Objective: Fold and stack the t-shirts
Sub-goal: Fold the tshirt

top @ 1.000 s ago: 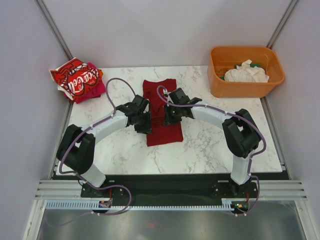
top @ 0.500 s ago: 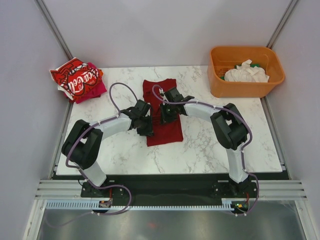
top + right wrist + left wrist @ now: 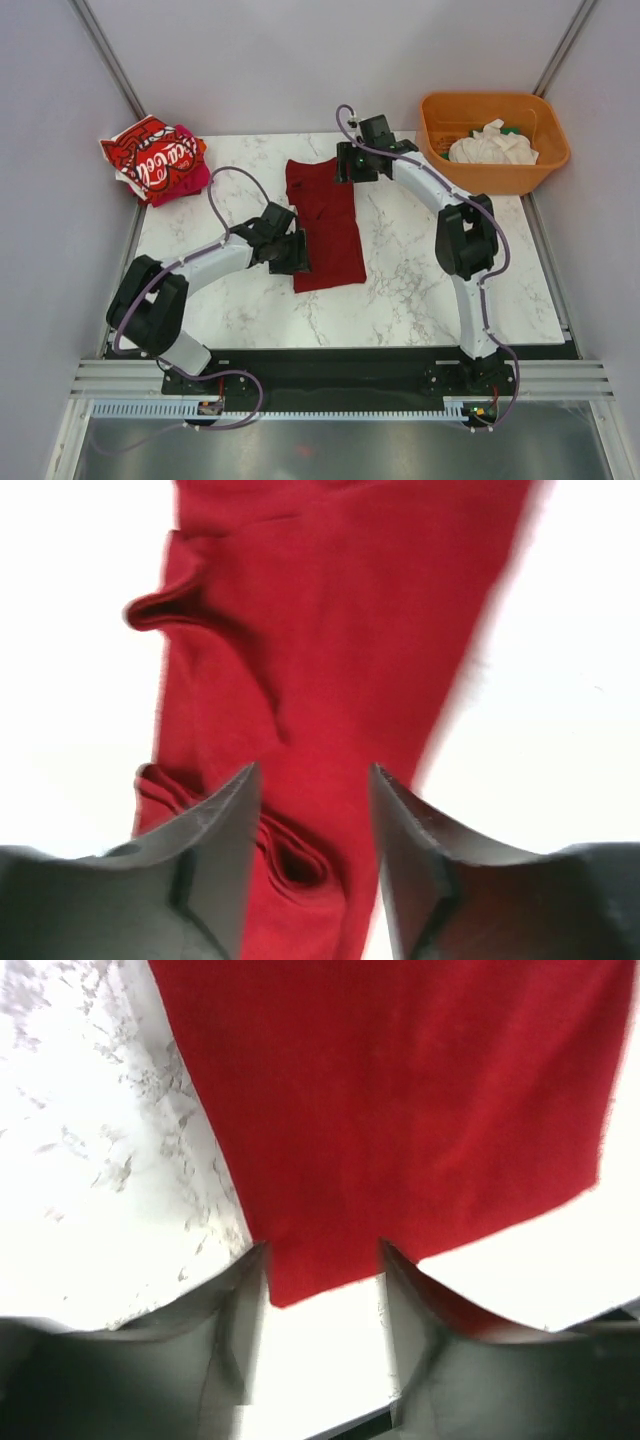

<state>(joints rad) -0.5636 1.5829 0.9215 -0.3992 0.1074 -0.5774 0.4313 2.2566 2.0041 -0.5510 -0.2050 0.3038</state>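
Note:
A plain dark red t-shirt (image 3: 330, 230) lies folded into a long strip on the middle of the marble table. My left gripper (image 3: 297, 252) sits at its near left edge. In the left wrist view its jaws (image 3: 325, 1255) are open, with a corner of the flat shirt (image 3: 400, 1090) lying between the tips. My right gripper (image 3: 347, 168) hovers over the far right corner. There the jaws (image 3: 315, 775) stand open above rumpled folds of the shirt (image 3: 340, 630). A bright red t-shirt with white lettering (image 3: 152, 155) rests on a magenta one (image 3: 195, 180) at the far left corner.
An orange tub (image 3: 480, 180) stands at the far right corner and holds a crumpled white t-shirt (image 3: 490, 147) and something green. Grey walls close in the table on the left, the right and the back. Bare marble (image 3: 440, 290) lies to the right of the dark red shirt.
My right gripper has left the middle of the shirt, swung to its far right corner and opened. The left gripper has opened and shifted slightly toward the near left edge.

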